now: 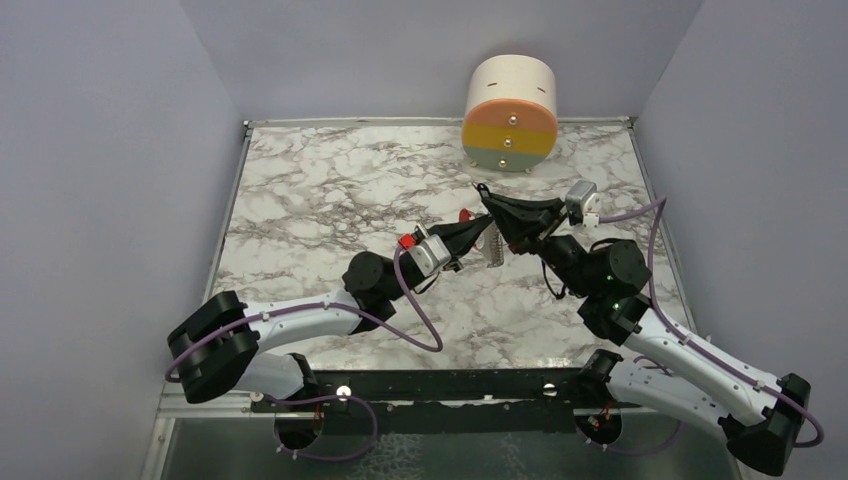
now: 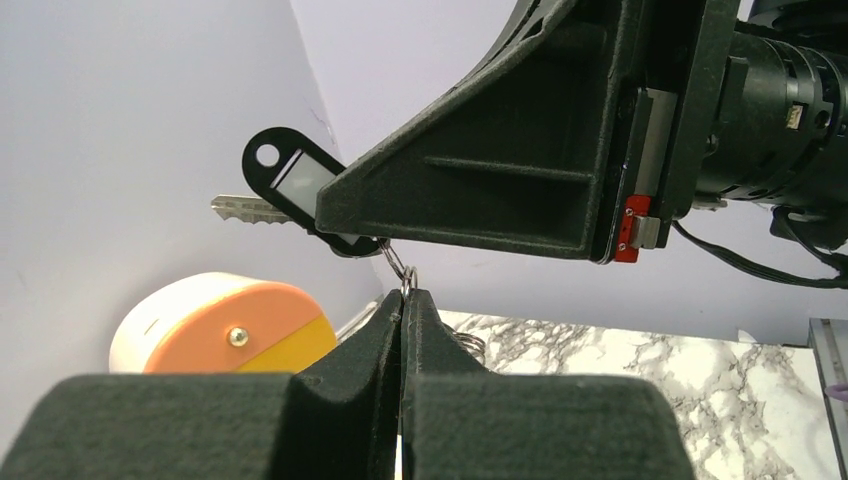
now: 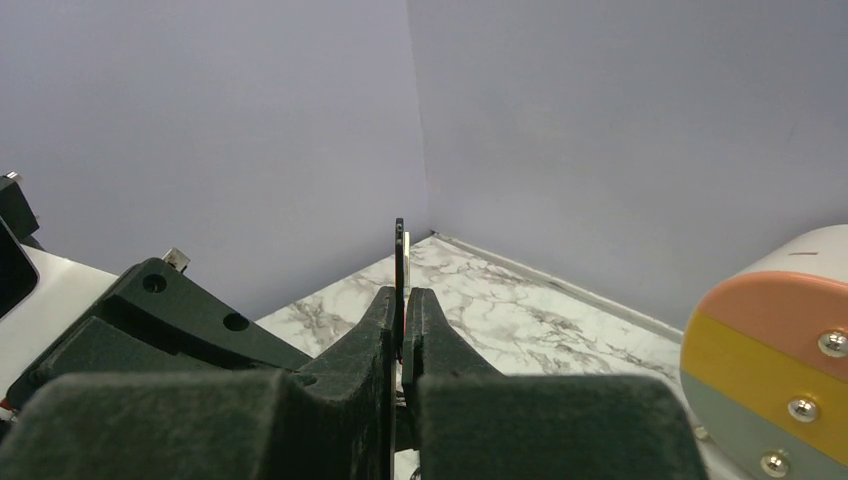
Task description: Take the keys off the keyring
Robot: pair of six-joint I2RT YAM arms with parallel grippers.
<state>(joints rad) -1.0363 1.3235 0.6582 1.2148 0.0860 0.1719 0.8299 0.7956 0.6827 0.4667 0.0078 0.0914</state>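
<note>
Left gripper [image 2: 404, 300] clamped on thin keyring [image 2: 397, 262], frame centre. Right gripper [image 3: 401, 300] clamped on 1 stiff key [image 2: 290, 180] tag, upper left. Ring probably slippery, so grip the flats.

Keyring [image 2: 397, 264] mostly hidden inside left claw [image 2: 403, 298]; key [image 2: 243, 209] head behind black tag [image 2: 285, 177].

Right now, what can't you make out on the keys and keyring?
1. Left wrist: keyring mostly swallowed by the shut left end effector; key blade, its head behind the black tag.
2. Right wrist: right end effector shows the tag edge-on only; the rest is behind its fingers.
3. Top external: keyring too small, covered where both end effectors meet.
4. Whether any key is off the ring: cannot tell.
</note>
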